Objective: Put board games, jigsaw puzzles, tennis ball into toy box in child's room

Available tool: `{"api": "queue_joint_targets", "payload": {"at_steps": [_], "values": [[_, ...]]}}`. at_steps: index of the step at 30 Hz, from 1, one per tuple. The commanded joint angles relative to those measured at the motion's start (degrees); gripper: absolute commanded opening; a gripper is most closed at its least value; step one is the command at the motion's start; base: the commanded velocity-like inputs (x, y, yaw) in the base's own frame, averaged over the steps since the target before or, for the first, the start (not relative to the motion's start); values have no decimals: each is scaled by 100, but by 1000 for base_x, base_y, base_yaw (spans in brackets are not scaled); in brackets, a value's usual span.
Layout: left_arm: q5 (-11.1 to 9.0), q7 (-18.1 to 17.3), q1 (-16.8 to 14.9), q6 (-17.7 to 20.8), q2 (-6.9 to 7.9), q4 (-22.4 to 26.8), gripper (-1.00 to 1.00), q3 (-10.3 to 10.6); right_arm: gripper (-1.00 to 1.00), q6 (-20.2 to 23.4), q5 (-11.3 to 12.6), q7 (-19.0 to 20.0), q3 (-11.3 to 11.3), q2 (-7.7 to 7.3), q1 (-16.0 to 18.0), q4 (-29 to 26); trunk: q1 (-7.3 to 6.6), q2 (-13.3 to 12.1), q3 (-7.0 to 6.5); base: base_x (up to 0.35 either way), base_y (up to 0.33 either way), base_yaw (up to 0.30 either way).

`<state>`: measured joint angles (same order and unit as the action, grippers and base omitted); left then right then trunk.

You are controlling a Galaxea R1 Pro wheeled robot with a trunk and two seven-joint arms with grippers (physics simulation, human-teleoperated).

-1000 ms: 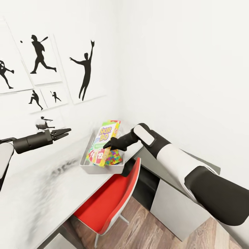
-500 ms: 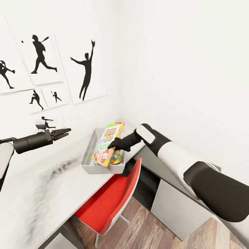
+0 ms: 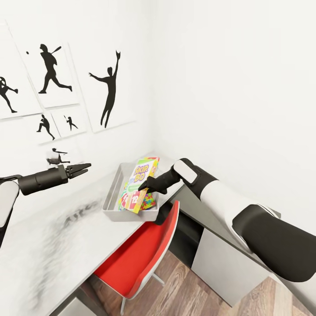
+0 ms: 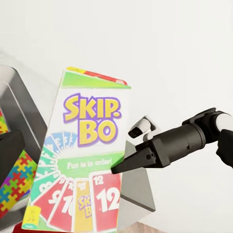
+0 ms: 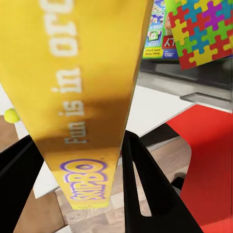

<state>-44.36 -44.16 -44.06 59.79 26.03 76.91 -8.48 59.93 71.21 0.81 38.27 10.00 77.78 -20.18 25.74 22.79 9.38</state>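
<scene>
My right gripper (image 3: 142, 188) is shut on the yellow-green Skip-Bo board game (image 3: 140, 182), which hangs tilted above the grey toy box (image 3: 115, 186) on the table (image 3: 57, 237). A jigsaw puzzle (image 3: 148, 201) lies in the box under it. In the left wrist view the Skip-Bo board game (image 4: 90, 145) stands with the right gripper (image 4: 117, 170) at its edge, beside the puzzle (image 4: 14, 184). The right wrist view looks down the game's yellow side (image 5: 82, 87) between my fingers (image 5: 141, 189), past a blue board game (image 5: 158, 29), a puzzle (image 5: 204, 34) and the tennis ball (image 5: 10, 115). My left gripper (image 3: 82, 168) hovers open, left of the box.
A red chair (image 3: 136, 259) is pushed under the table just below the toy box. A lower grey cabinet (image 3: 219, 250) joins the table on the right, under my right arm. Silhouette posters (image 3: 52, 74) hang on the white wall behind. Wood floor (image 3: 193, 294) lies below.
My right gripper has carried the Skip-Bo box a little to the right, still held above the toy box. The left arm has barely moved.
</scene>
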Motion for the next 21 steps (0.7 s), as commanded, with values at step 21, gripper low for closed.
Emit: {"api": "queue_joint_targets", "payload": {"at_steps": [21], "values": [[19,-25,-6,15,-2,-1,100,-4,-100,7,8,4,20,0,-25,-369,4,13,21,36,5,10]]}}
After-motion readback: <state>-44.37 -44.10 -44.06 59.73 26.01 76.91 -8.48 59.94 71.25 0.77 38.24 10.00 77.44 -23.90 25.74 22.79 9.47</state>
